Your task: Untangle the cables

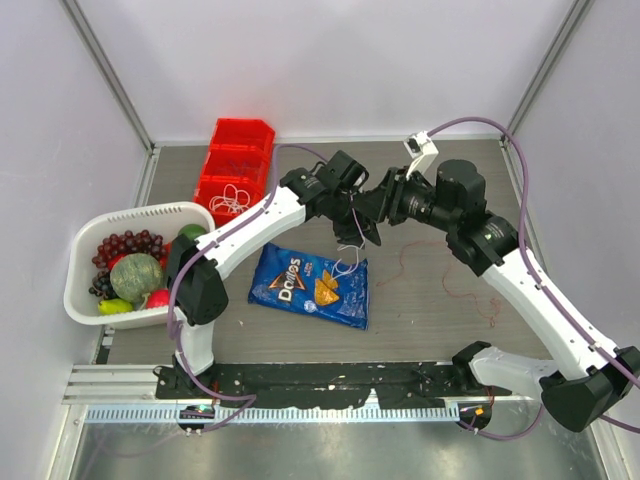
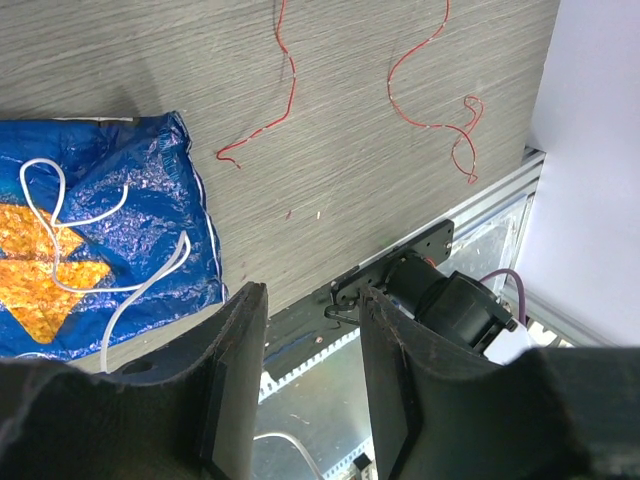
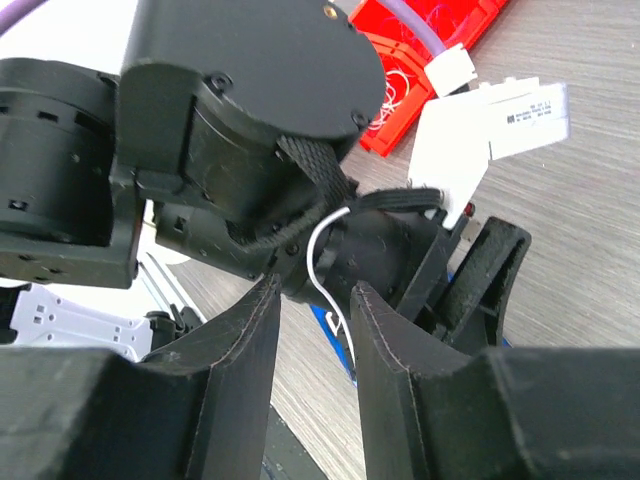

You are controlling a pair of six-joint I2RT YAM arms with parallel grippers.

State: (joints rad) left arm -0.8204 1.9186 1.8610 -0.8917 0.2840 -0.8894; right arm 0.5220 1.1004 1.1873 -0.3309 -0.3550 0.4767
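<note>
A white cable (image 1: 352, 255) hangs down from where my two grippers meet, and its loops lie on the blue chip bag (image 1: 310, 285). Thin red cables (image 1: 408, 255) lie loose on the table to the right. My left gripper (image 1: 352, 212) hovers above the bag's far edge. In the left wrist view its jaws (image 2: 312, 300) stand apart with nothing between them, and the white cable (image 2: 90, 250) curls on the bag below. My right gripper (image 3: 317, 295) faces the left one, open, with the white cable (image 3: 325, 265) running through the gap, close to one finger and not pinched.
A red bin (image 1: 235, 165) at the back left holds more white cords. A white basket (image 1: 140, 210) of fruit stands at the left. Another red cable (image 1: 482, 302) lies near the right arm. A black rail (image 1: 300, 380) runs along the near edge.
</note>
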